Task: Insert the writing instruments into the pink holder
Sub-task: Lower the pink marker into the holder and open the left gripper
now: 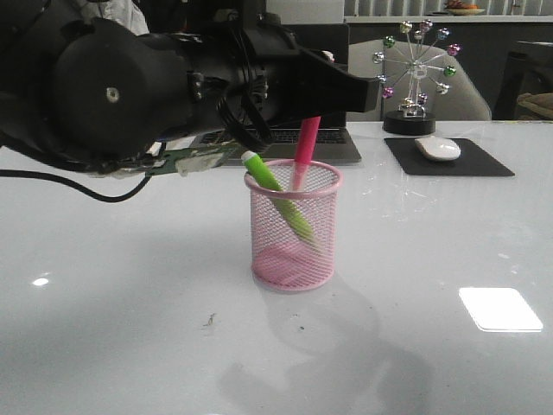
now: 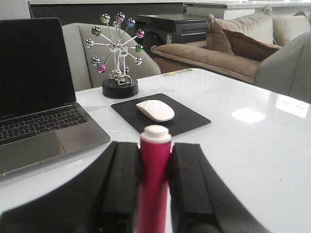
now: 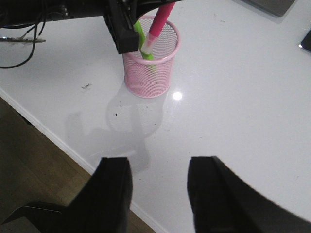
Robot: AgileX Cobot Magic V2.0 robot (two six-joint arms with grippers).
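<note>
The pink mesh holder (image 1: 293, 226) (image 3: 148, 63) stands upright mid-table. Inside it the lime green marker (image 1: 278, 196) (image 3: 144, 43) leans with its white tip over the rim. The magenta marker (image 1: 305, 150) (image 2: 153, 184) (image 3: 158, 22) stands nearly upright, its lower end inside the cup. My left gripper (image 1: 315, 108) (image 2: 154, 167) is shut on that marker's upper part, right above the holder. In the right wrist view my right gripper (image 3: 159, 165) is open and holds nothing, above the table's near edge, well short of the holder.
A laptop (image 1: 302, 143) (image 2: 36, 116) lies behind the holder. At the back right sit a white mouse (image 1: 438, 148) (image 2: 155, 110) on a black pad (image 1: 445, 157) and a ball-wheel ornament (image 1: 415, 73) (image 2: 116, 58). A black cable (image 1: 95, 192) trails at the left. The table edge (image 3: 73, 153) drops to wooden floor.
</note>
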